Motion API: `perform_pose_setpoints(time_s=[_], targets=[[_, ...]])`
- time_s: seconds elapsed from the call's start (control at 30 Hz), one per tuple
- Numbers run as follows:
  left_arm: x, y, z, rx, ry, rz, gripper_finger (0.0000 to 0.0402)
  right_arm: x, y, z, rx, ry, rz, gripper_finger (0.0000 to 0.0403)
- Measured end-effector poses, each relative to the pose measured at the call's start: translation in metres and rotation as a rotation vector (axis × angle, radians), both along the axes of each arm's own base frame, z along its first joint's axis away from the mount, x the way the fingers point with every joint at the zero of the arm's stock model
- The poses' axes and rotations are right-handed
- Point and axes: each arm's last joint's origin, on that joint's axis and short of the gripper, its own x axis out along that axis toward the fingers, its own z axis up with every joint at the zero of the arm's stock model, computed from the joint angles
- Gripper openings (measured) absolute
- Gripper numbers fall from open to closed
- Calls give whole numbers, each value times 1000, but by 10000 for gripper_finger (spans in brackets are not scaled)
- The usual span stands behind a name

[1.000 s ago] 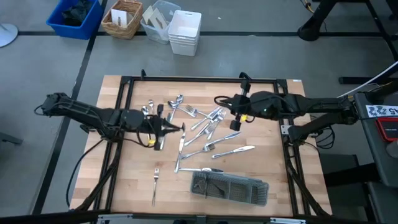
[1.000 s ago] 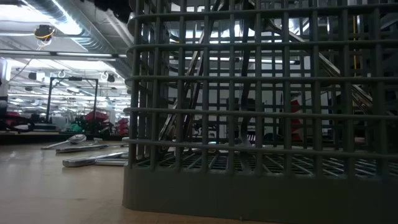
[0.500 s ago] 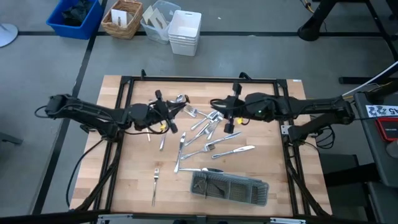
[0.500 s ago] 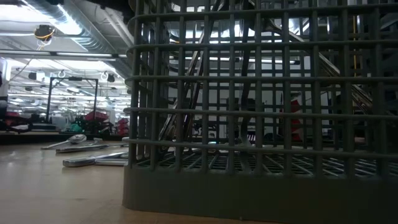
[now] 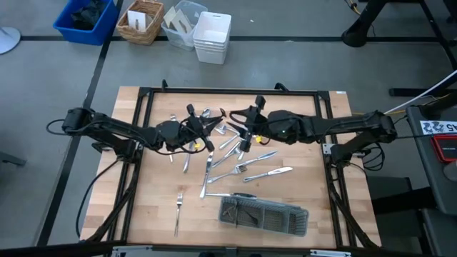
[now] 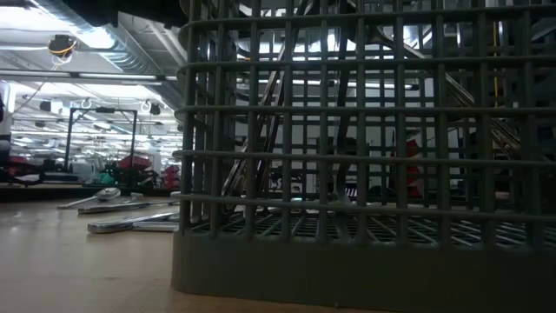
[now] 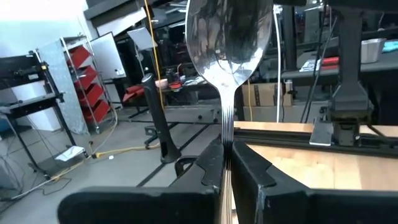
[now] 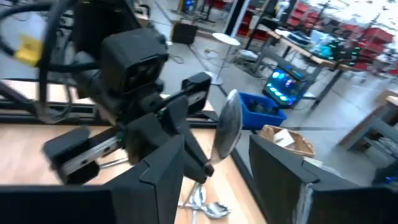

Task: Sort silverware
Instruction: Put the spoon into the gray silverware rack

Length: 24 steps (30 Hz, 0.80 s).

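Observation:
Over the table's middle my left gripper (image 5: 208,123) is shut on a shiny spoon (image 7: 227,37) and carries it above the wood. My right gripper (image 5: 239,123) faces it from the table's right. It is open, and the spoon's bowl (image 8: 227,127) stands just ahead of its spread fingers (image 8: 160,171) without touching them. More silverware (image 5: 239,153) lies scattered flat on the wood, and one fork (image 5: 178,210) lies alone near the front left. The grey mesh tray (image 5: 264,214) lies along the near edge; its wall (image 6: 365,156) fills the low view. My left gripper pinches the spoon's handle (image 7: 226,134) between its two fingers, a short way below the bowl. The fingers come in level from the table's left and close across the handle. The spoon is lifted clear of the table, with its bowl standing up above the fingertips.
A black frame rail (image 5: 228,91) runs around the tabletop. Beyond the far edge, on the floor, stand a blue bin (image 5: 86,18), a wicker basket (image 5: 141,20) and white containers (image 5: 212,36). Some pieces of silverware (image 6: 113,204) lie left of the tray in the low view.
Both grippers have come toward each other, the left one also toward the far edge, and now meet over the table's middle. My left gripper has tipped up from slanting down to level, carrying the spoon with it. My right gripper has opened.

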Motion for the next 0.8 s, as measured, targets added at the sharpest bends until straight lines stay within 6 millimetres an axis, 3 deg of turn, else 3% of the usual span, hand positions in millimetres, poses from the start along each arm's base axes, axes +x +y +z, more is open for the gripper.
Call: perform_pose_setpoints(time_s=[0.33,0.6,0.8], targets=[[1,-1,0,-17,-22,-9,5,12,0,-6,-3,-41,-38,182],[1,-5,0,-24,-19,-26,8,27,-17,-17,-3,-51,-88,180],[1,-8,-1,-9,-3,-32,10,31,-22,-20,5,-48,-57,120]])
